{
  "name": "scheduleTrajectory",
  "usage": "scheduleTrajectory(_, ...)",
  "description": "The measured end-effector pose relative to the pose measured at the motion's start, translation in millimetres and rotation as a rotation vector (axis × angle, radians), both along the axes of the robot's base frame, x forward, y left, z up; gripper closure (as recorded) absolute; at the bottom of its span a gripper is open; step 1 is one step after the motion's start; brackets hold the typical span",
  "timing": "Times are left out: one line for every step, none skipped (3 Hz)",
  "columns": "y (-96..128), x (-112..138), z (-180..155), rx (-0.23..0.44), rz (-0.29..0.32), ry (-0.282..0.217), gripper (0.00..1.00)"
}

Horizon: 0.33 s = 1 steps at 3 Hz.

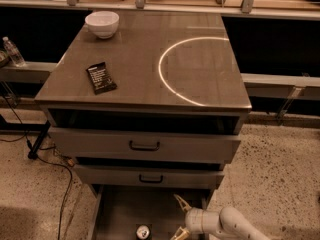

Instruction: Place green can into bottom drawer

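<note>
The green can [143, 231] stands upright on the grey floor of the open bottom drawer [120, 214], at the bottom edge of the camera view; only its silver top with pull tab shows clearly. My gripper [177, 217] is over the drawer just right of the can, apart from it. It is open and empty, with one fingertip [179, 202] up and one low. My white arm [230, 224] comes in from the lower right.
A white bowl [102, 23] and a black packet [101, 77] lie on the cabinet top [140, 59]. Two upper drawers with black handles [145, 145] stand slightly out above the bottom drawer. A bottle [12, 51] and cables [62, 194] are at left.
</note>
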<state>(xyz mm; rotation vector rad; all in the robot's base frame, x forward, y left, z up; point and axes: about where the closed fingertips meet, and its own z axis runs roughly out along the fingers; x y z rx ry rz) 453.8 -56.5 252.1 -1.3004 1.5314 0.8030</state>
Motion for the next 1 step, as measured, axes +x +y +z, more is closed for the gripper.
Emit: scheduleTrajectory(0.1,0.0,0.0,0.0,0.0,0.0,0.0)
